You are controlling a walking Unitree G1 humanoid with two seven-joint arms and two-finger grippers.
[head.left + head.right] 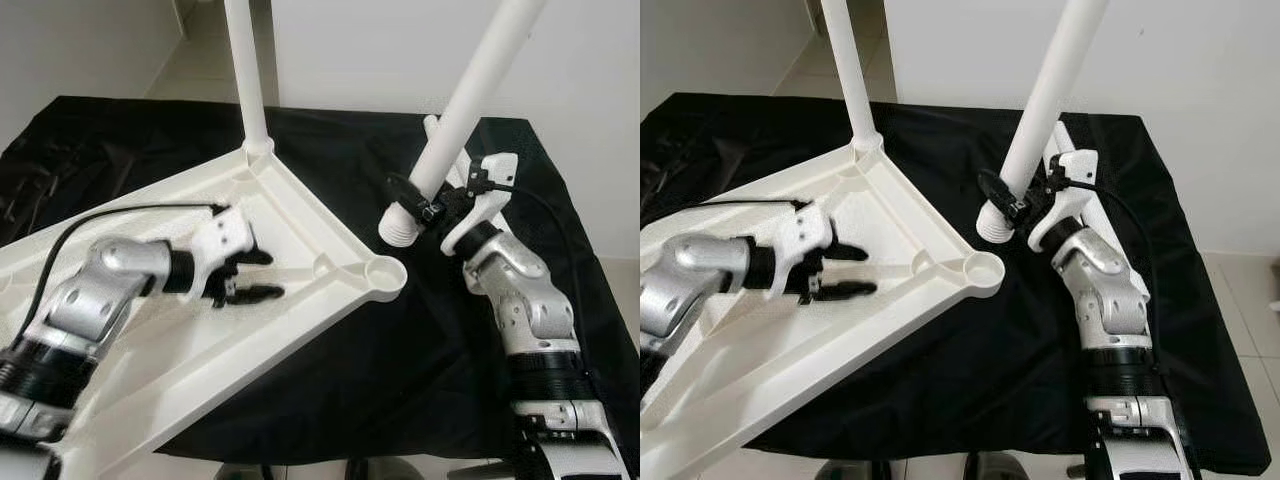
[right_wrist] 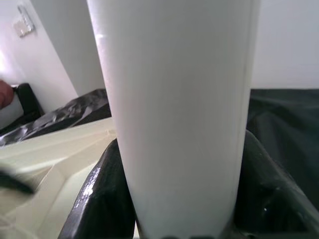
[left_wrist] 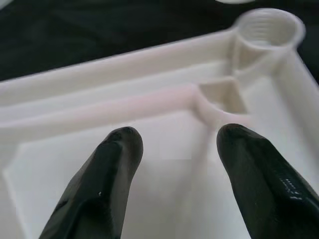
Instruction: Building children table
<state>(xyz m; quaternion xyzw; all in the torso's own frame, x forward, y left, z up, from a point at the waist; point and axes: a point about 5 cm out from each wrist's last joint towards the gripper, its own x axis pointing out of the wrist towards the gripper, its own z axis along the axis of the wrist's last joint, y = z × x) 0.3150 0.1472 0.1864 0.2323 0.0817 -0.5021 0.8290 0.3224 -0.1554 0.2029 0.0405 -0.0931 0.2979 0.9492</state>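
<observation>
Left eye view: table leg in right gripper, threaded end down-left.

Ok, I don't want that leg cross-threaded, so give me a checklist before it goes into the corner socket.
1. Right gripper clamped on loose white plastic table leg: ok.
2. Leg's ribbed threaded end over the round empty corner socket: not ok, it hangs beside it.
3. Leg upright: not ok, tilted.
4. Left gripper bracing the upturned white plastic tabletop: not ok, open, gripping nothing.
5. Socket threads clean: cannot tell.
</observation>
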